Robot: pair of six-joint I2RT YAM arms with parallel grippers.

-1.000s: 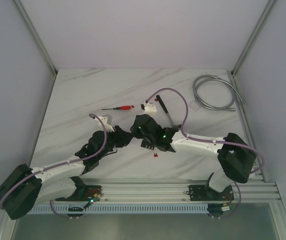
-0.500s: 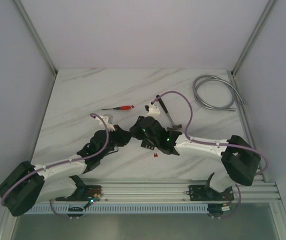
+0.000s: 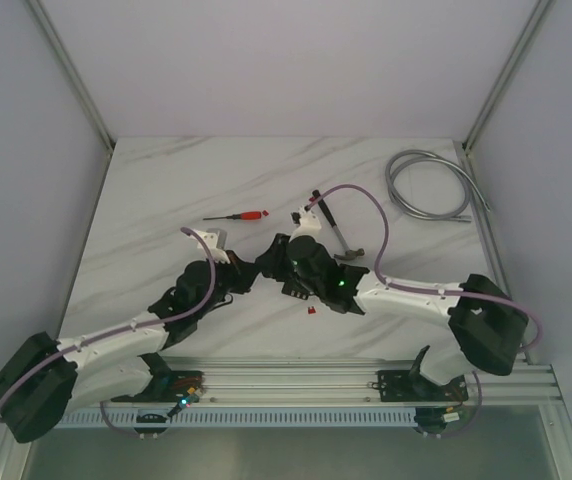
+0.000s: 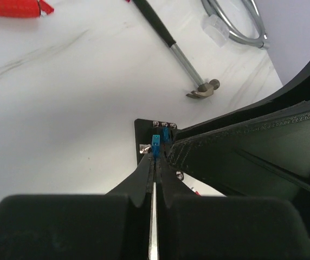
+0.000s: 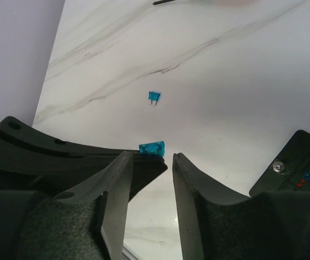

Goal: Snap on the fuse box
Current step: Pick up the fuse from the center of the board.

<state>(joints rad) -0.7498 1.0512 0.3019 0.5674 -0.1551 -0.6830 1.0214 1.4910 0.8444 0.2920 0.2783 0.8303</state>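
- Left gripper (image 4: 155, 164): fingers pressed together, pinching a blue fuse (image 4: 156, 144) by its body. The thin tip grip probably keeps the blades free for seating.
- Fuse box (image 4: 143, 132): flat on the table (image 3: 166, 190) at centre, under the two wrists. In the left wrist view it lies just past the held fuse, toward 12 o'clock. Whether the fuse touches it cannot be told.
- Box contents: at least one blue fuse stands in a slot along the far edge. The right wrist view shows blue and red inserts at the visible corner. No cover can be made out.
- Right gripper (image 5: 154, 162): fingers apart with nothing between them, facing the left fingertips and probably standing by to steady the box.
- Second blue fuse (image 5: 154, 97): loose on the marble at 9 o'clock of the held one, well apart.
- Red fuse (image 3: 311, 313): loose, just beside the box at 5 o'clock.
- Bystanders, seen from above: screwdriver (image 3: 246, 216) at 11 o'clock of the grippers, hammer (image 3: 334, 235) at 1 o'clock, coiled cable (image 3: 428, 190) at 2 o'clock.
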